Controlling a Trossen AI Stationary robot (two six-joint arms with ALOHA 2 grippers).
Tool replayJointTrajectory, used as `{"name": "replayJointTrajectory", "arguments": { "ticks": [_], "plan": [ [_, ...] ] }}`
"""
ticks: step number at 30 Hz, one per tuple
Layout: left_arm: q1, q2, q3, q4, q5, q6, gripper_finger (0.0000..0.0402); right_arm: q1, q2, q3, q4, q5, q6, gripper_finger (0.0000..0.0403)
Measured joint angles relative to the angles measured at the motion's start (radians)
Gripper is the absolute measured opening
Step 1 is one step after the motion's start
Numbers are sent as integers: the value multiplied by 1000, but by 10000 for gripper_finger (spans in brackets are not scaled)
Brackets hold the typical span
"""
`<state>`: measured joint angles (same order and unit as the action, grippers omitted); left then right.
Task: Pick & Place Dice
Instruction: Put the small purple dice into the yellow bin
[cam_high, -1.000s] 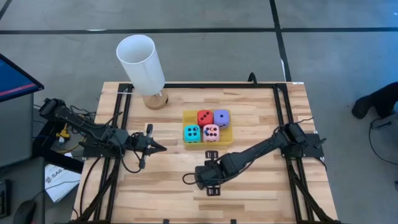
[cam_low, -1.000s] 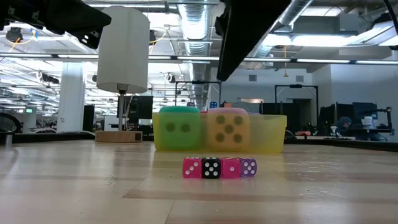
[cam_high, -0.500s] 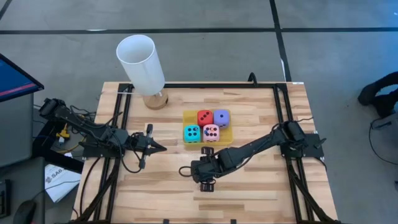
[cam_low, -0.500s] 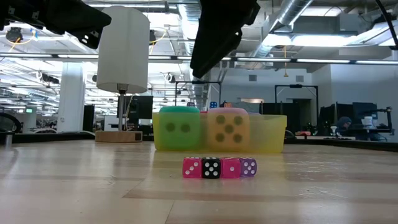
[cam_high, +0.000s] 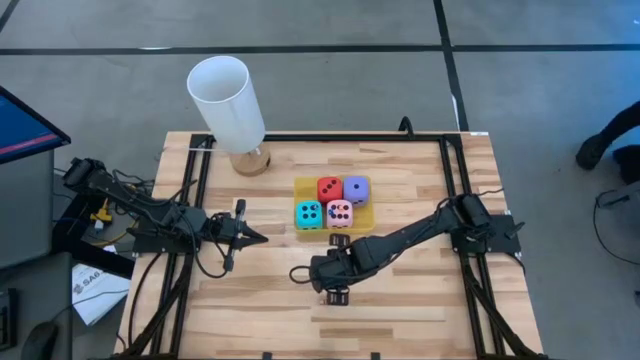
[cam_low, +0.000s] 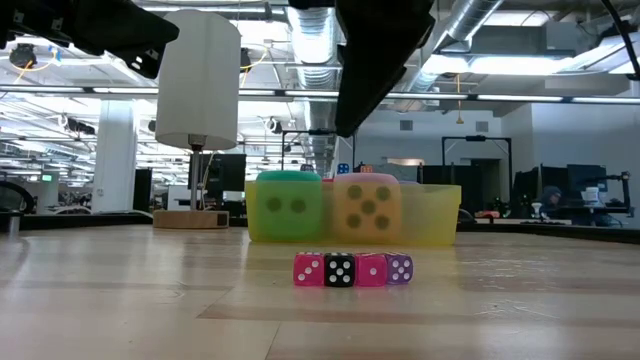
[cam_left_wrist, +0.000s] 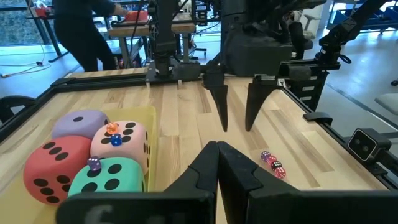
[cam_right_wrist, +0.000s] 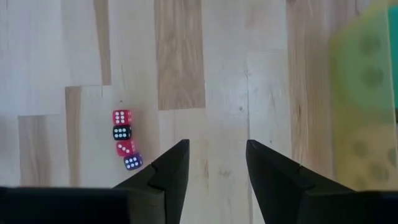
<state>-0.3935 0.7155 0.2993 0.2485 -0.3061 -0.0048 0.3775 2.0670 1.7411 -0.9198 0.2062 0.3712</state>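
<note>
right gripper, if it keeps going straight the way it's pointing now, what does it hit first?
Probably bare table. The right gripper points straight down with open fingers, nothing between them; the row of tiny dice lies off to one side, the yellow tray to the other.

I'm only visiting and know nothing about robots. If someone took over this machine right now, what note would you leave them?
Left gripper: jaws shut, empty, waiting at the table's left side.
Right gripper: jaws open, empty, pointing down above bare wood in front of the yellow tray, beside the row of tiny dice.
Dice: cyan die, pink die, red die and purple die all sit packed together in the yellow tray.
Done: no big die is held or lies outside the tray.
Left: whether they are to be taken out, or have just been placed, cannot be told from here.
</note>
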Motion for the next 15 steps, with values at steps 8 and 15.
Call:
{"name": "replayJointTrajectory", "arguments": {
  "ticks": [8,15],
  "plan": [
    [0,0,0,0,0,0,0,-14,0,0,16,0,17,153],
    [0,0,0,0,0,0,0,3,-1,0,-17,4,78,155]
  ]
}}
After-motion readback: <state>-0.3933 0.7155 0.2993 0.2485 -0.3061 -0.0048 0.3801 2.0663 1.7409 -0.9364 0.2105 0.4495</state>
